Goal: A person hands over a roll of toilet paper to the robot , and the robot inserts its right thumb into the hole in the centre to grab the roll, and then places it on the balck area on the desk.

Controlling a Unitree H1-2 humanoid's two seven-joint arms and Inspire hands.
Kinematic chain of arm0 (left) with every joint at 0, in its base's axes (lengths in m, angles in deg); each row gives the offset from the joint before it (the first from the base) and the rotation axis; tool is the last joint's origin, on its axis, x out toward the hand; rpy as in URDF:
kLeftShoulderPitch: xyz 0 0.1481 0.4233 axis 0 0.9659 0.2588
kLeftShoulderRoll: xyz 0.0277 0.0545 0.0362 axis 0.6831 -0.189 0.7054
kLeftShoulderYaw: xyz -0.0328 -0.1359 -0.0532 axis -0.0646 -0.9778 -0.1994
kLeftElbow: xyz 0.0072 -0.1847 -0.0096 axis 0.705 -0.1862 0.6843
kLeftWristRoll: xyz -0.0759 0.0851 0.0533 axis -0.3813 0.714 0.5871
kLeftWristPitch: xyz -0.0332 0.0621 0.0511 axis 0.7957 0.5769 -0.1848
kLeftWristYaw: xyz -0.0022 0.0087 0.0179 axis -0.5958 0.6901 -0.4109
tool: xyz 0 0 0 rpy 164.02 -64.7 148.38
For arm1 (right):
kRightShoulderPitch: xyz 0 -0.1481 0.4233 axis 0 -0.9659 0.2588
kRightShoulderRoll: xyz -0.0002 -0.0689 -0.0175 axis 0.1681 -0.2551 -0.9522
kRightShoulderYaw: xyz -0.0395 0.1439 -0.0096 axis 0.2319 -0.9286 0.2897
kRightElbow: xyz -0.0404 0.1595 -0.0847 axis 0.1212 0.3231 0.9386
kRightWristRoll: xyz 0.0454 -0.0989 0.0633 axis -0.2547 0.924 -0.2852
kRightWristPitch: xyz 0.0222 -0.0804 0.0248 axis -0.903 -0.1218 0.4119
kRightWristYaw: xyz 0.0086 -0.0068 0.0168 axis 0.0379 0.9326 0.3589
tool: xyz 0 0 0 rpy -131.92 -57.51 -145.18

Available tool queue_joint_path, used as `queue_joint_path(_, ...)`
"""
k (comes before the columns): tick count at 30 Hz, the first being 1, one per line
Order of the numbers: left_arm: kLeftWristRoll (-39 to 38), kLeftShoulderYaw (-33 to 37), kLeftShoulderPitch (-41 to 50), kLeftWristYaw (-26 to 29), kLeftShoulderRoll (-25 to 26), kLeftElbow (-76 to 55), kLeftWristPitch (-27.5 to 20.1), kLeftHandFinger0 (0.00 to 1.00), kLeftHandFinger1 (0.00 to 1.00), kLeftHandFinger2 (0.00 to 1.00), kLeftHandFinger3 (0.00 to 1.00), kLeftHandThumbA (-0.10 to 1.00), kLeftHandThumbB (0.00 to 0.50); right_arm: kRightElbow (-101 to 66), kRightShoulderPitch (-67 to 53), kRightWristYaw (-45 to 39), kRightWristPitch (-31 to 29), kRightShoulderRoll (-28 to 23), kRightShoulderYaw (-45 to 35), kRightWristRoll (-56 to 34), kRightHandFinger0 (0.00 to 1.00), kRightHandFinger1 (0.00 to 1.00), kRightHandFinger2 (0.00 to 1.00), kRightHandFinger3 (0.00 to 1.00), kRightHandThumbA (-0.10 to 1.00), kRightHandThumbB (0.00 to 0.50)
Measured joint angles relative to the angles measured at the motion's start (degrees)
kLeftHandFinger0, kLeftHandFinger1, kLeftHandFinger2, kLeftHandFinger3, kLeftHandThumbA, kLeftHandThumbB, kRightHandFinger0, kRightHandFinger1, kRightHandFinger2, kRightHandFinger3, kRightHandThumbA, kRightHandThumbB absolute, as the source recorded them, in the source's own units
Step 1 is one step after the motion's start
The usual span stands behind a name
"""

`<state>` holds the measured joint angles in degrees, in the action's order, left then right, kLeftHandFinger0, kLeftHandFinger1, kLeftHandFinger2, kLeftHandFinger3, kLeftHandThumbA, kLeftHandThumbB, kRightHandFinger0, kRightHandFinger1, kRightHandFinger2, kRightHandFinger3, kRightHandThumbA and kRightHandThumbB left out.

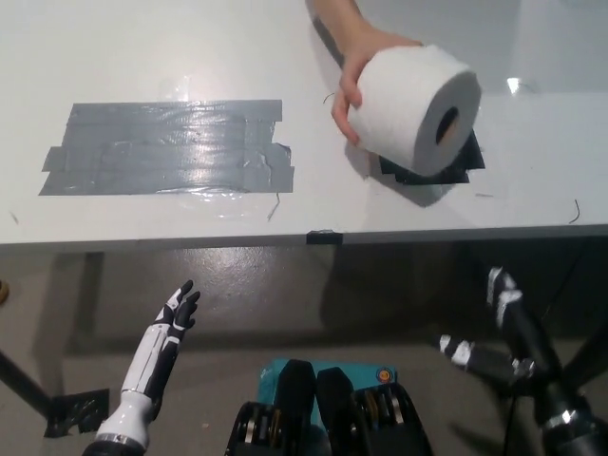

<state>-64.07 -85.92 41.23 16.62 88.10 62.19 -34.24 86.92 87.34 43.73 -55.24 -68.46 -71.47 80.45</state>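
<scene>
While a person's hand (356, 71) holds the roll of toilet paper (416, 109) over the desk (380, 218), both robot hands hang below the desk's near edge.

The roll lies on its side in the person's grip, its centre hole (447, 122) facing the lower right of the view; it sits above the small black area (465, 161) at the right of the desk, though whether it touches that patch cannot be told; a wide patch of grey tape (166, 147) lies well apart on the left; the white left hand (178, 312) rests low at the lower left, fingers straight and apart, holding nothing; the black right hand (499, 328) is at the lower right, fingers spread and grasping nothing, well apart from the roll.
</scene>
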Motion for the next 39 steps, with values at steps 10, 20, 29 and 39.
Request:
queue_joint_path(10,0.4,0.0,0.5,0.0,0.3,0.0,-0.1,1.00,1.00,1.00,1.00,1.00,0.017,-1.9,15.1,1.3,2.3,-8.2,-4.5,3.5,1.00,1.00,1.00,1.00,0.84,0.287)
queue_joint_path(20,0.7,0.0,0.4,0.0,0.7,-0.1,-0.1,1.00,1.00,1.00,1.00,1.00,0.039,6.1,25.0,0.5,5.9,-15.0,-5.5,4.0,1.00,1.00,1.00,1.00,0.83,0.363)
queue_joint_path(29,1.1,0.1,0.4,0.0,0.8,-0.1,-0.1,1.00,1.00,1.00,1.00,1.00,0.038,14.8,34.0,-5.1,10.1,-20.5,-1.1,3.9,1.00,1.00,1.00,1.00,0.79,0.418)
queue_joint_path(39,1.5,0.2,0.3,-0.2,0.9,-0.1,-0.1,1.00,1.00,1.00,1.00,1.00,0.027,24.4,43.1,-12.6,12.7,-22.1,7.3,4.6,1.00,1.00,1.00,1.00,0.82,0.421)
